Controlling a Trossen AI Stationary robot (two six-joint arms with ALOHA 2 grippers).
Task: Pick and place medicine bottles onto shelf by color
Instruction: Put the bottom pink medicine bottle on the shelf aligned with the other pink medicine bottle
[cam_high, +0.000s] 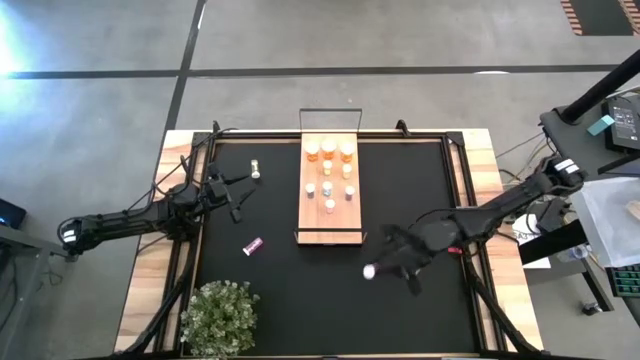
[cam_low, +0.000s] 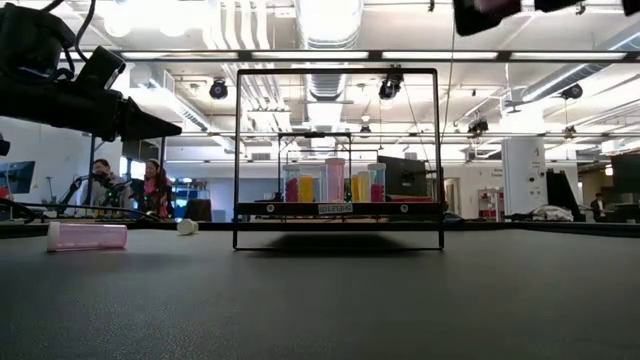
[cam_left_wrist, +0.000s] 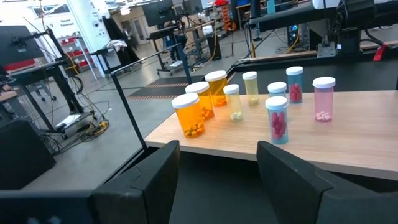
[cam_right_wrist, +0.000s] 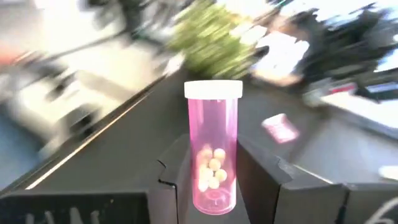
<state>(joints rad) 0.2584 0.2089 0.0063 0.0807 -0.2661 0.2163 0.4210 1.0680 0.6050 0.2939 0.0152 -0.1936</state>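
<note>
The right gripper (cam_right_wrist: 214, 180) is clamping a slim pink bottle (cam_right_wrist: 212, 146) with a white cap and a few pale pills at its base; in the overhead view it is hanging above the black mat (cam_high: 300, 300), near the shelf's (cam_high: 313, 225) front end. A second pink bottle (cam_high: 252, 245) is lying on its side on the mat, left of the shelf. Beside the mat's front left corner a potted plant (cam_high: 220, 315) is sitting. On the wooden shelf nine bottles are standing: three amber ones (cam_left_wrist: 192, 114), two pale yellowish ones (cam_left_wrist: 233, 102), three blue ones and one pink one (cam_left_wrist: 323, 98). The left gripper (cam_left_wrist: 217, 171) is hovering left of the shelf with its jaws wide apart, holding nothing. Farther back, one small pale bottle (cam_high: 257, 171) is lying on the mat.
</note>
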